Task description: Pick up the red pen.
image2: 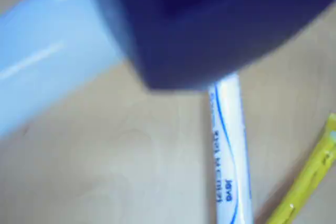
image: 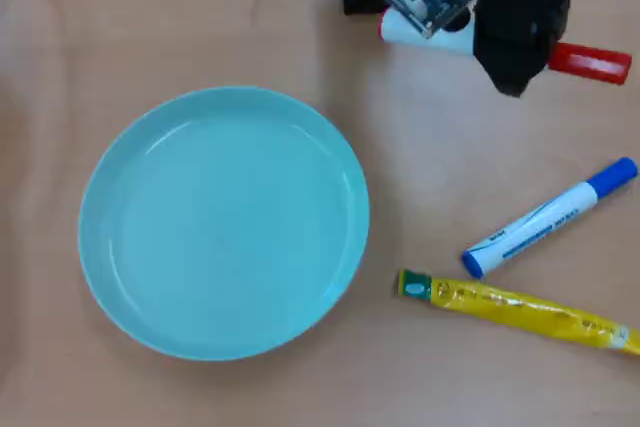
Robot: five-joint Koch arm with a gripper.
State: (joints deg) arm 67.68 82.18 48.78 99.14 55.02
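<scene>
- The red pen (image: 440,37), a white-barrelled marker with a red cap, lies at the table's (image: 440,167) top right in the overhead view, under the black gripper (image: 515,42), which straddles its middle.
- Whether the fingers are clamped on it cannot be told.
- For a sound pickup, close squarely across the barrel before lifting.
- Only the overhead view shows the turquoise plate (image: 105,247); the wrist view adds a blurred close-up of the blue-capped marker (image2: 228,161) and yellow tube (image2: 310,182).
</scene>
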